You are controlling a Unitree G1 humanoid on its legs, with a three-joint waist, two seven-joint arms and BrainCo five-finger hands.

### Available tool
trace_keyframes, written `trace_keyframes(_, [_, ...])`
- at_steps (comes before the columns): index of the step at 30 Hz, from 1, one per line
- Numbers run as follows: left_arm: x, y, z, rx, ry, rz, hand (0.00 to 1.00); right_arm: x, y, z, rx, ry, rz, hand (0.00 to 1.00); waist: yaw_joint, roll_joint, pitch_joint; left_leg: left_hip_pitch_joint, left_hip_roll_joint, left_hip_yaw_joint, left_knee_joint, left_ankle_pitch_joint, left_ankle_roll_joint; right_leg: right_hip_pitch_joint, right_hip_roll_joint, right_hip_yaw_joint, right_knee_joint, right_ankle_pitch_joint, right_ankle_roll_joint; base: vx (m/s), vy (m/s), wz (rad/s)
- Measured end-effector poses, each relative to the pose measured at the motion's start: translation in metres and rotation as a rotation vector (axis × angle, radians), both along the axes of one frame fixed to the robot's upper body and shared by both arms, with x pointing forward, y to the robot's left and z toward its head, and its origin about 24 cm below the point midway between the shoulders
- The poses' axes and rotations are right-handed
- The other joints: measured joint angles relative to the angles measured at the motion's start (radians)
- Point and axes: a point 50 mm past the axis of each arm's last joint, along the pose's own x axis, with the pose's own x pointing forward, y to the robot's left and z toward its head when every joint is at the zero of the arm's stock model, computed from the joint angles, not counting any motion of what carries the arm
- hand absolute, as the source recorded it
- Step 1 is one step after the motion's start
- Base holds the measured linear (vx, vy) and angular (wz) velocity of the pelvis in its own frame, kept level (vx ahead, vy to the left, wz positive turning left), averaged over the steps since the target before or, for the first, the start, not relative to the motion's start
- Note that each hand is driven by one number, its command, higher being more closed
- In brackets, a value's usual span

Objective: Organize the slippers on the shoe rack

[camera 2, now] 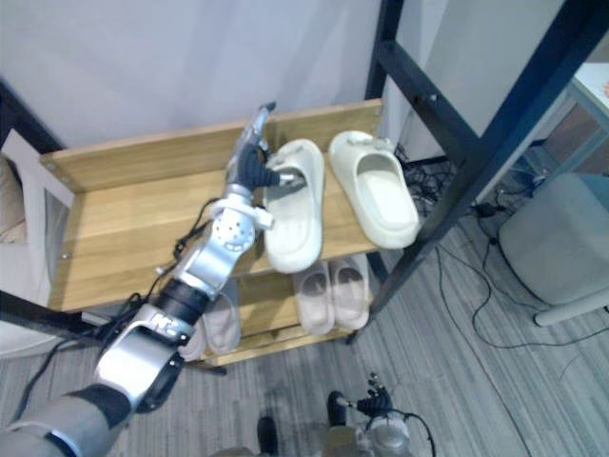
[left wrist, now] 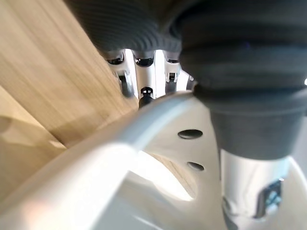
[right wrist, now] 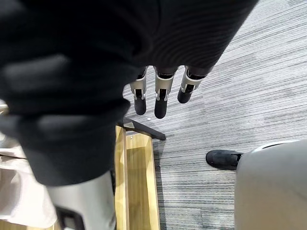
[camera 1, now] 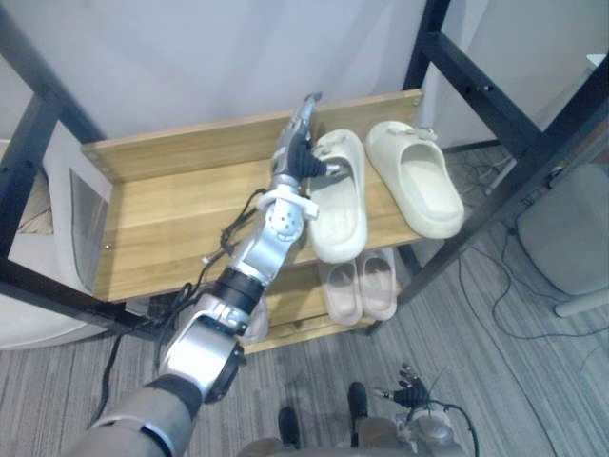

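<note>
Two cream slippers lie side by side on the wooden top shelf (camera 1: 171, 219) of the shoe rack, toes away from me. My left hand (camera 1: 297, 152) is at the left cream slipper (camera 1: 338, 205): its thumb reaches into the opening under the strap, and its fingers (left wrist: 144, 81) run along the outer side, not pinching the strap wall (left wrist: 158, 143). The slipper rests on the shelf. The right cream slipper (camera 1: 419, 176) lies free beside it, angled a little outward. My right hand (camera 1: 409, 392) hangs low over the floor with straight fingers (right wrist: 160, 98), holding nothing.
A pair of beige-pink slippers (camera 1: 360, 286) sits on the lower shelf, with another slipper (camera 2: 221, 319) to their left. Black frame posts (camera 1: 504, 105) rise right of the rack. A grey seat (camera 1: 561, 238) and cables lie on the floor at right.
</note>
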Motion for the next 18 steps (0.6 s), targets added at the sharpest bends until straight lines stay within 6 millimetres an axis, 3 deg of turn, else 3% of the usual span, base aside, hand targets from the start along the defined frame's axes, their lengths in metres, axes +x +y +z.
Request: trace_keyframes(18, [-0.022,0.016,-0.028,-0.304,0.115,-0.089,0.0,-0.001,0.007,-0.002,0.009,0.017,0.044,0.0,0.016,-0.004,-0.001,0.01,-0.002,-0.053,0.003,0.006,0.007,0.037,-0.006,-0.063,0.0,-0.002,0.001,-0.02,-0.013,0.09])
